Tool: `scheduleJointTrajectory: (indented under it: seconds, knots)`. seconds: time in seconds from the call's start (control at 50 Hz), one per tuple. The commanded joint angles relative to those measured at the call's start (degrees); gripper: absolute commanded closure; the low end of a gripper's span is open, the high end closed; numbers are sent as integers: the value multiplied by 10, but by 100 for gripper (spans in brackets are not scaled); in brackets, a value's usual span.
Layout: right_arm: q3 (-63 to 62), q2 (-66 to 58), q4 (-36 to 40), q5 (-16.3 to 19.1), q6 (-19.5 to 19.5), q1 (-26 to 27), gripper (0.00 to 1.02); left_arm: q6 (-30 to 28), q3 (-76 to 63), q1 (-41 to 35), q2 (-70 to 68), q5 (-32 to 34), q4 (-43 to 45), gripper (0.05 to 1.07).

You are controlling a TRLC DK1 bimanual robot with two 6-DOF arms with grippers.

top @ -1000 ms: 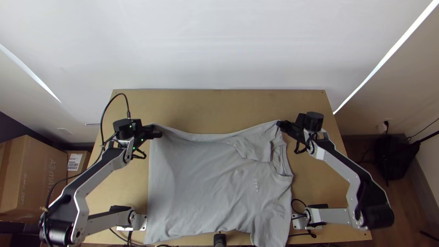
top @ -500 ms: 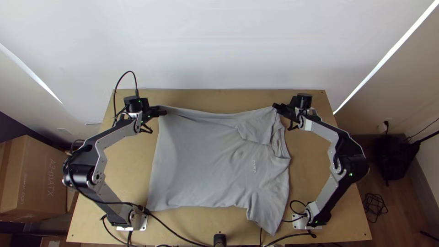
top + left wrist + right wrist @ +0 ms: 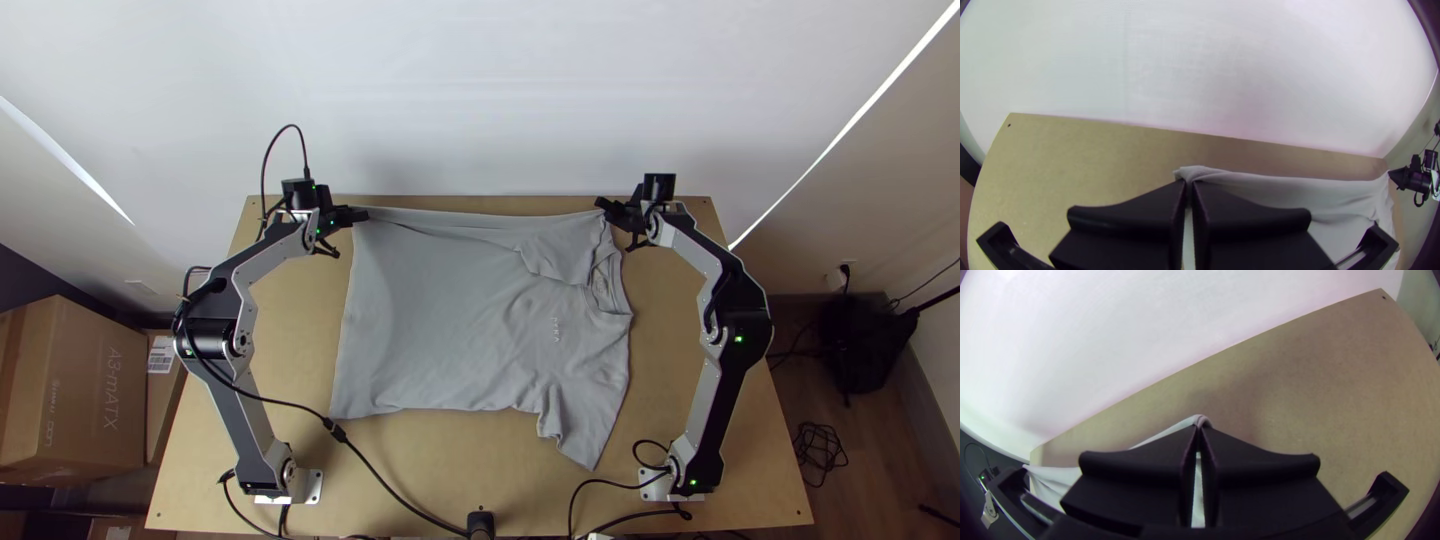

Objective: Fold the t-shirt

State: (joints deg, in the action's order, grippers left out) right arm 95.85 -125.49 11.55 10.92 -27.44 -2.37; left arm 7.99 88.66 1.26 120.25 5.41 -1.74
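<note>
With my left claw (image 3: pixel 358 214) I am pinching one far corner of the grey t-shirt (image 3: pixel 450 320); with my right claw (image 3: pixel 603 204) I am pinching the other, probably by the shoulder. The shirt is spreading between my claws over the table (image 3: pixel 450 465), its collar sitting toward my right

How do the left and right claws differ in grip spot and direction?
The left claw grips the t-shirt at its far corner on the hem end; the right claw grips it at the collar end. In the top view, the left claw points rightward, the right claw leftward. Both are shut on the cloth.
</note>
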Motion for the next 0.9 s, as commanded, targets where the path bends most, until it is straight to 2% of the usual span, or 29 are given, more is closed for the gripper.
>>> scheduleJointTrajectory:
  seconds: [0.0,0.14,0.32,0.46,0.62,0.88]
  knots:
    - [65,-25,52,-11,-19,8,100,26,53,11,14,0,-40,105]
    - [107,-21,121,-10,-33,10,100,50,91,19,11,38,-116,105]
    - [178,-22,245,-5,-41,10,100,50,134,24,10,43,-223,105]
    - [177,-11,284,-5,-38,9,100,48,129,34,-1,52,-260,105]
    - [149,11,325,-5,-26,5,100,45,91,45,-25,57,-261,105]
    - [59,70,320,-5,-16,-3,100,41,-4,56,-84,67,-223,105]
